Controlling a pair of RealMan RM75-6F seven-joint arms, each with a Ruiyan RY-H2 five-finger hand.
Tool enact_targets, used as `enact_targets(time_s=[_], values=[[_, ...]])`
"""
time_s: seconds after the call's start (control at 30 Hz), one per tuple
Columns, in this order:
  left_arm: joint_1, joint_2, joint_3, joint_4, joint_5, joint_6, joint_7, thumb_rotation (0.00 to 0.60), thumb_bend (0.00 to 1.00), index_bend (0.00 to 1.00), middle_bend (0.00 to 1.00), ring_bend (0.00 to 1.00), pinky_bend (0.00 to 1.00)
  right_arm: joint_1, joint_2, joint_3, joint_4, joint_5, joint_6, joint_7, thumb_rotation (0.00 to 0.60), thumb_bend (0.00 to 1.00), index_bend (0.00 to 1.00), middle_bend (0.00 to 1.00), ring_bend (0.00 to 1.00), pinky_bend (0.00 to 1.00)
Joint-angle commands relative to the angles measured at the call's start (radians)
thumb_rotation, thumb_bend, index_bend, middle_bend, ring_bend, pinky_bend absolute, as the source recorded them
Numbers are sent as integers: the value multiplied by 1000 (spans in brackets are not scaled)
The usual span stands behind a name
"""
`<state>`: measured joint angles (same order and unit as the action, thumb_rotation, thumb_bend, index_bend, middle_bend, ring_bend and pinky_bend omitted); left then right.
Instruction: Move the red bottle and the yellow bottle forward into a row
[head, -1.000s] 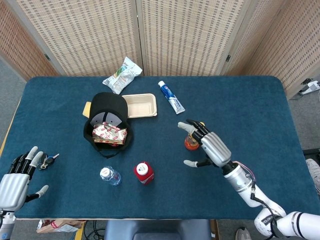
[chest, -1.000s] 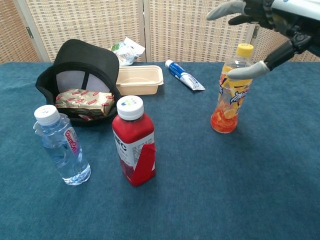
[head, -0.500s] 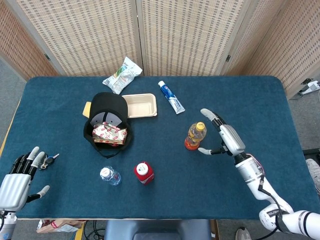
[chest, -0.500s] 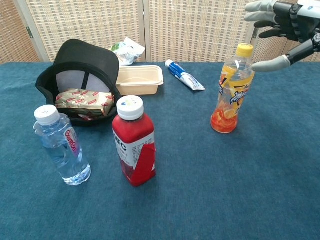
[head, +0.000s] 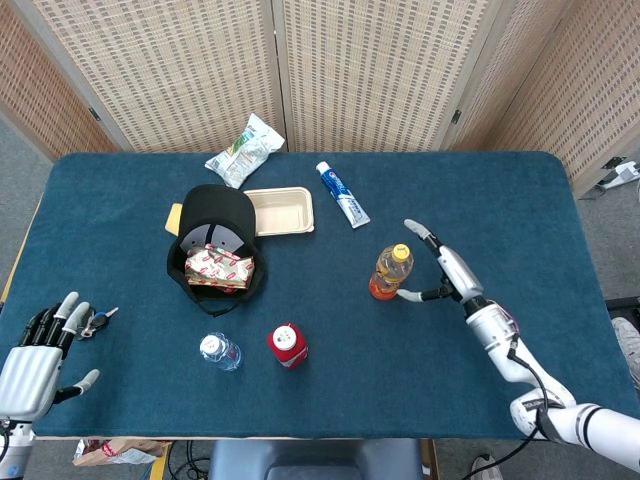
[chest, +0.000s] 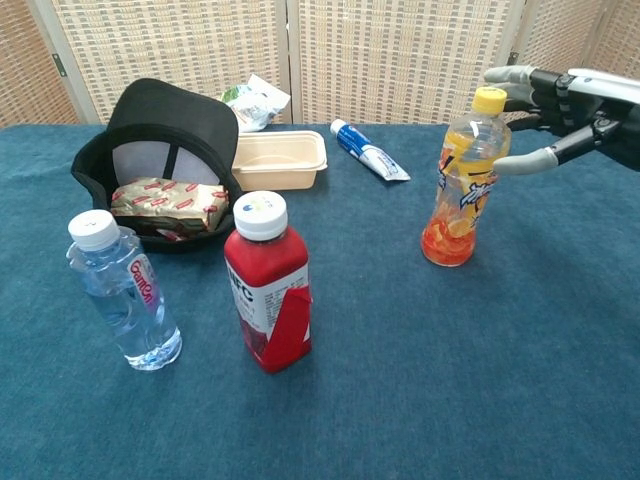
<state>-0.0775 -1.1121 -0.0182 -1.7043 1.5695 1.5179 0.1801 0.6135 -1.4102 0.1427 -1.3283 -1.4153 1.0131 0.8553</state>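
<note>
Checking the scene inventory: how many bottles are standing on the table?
3. The clear water bottle near left, the red bottle beside it, the yellow bottle far right.

The right robot hand (head: 447, 271) has pale grey, glossy fingers over black inner parts and a silver-grey back. Its forearm is white and smoothly rounded, with a darker band at the wrist and thin cables, some pinkish, looping beside it. The left robot hand (head: 32, 362) has the same silver-grey back, black finger sections and pale grey fingertips.
</note>
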Motion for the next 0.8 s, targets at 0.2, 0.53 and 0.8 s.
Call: enact_targets(time_s=[0.2, 0.53, 0.8], values=[[1, -2, 1, 5, -5, -1, -1, 600, 140, 0, 0, 0, 56, 28, -94, -7, 109, -35, -32, 96, 600, 0, 0, 76, 0, 88], [4, -2, 1, 14, -10, 1, -10, 600, 139, 0, 0, 0, 56, 45, -157, 4, 204, -46, -28, 179, 600, 133, 224, 255, 81, 118], [8, 3, 3, 13, -11, 5, -8, 600, 139, 0, 0, 0, 56, 39, -156, -9, 197, -78, 5, 209, 600, 334, 494, 444, 248, 242]])
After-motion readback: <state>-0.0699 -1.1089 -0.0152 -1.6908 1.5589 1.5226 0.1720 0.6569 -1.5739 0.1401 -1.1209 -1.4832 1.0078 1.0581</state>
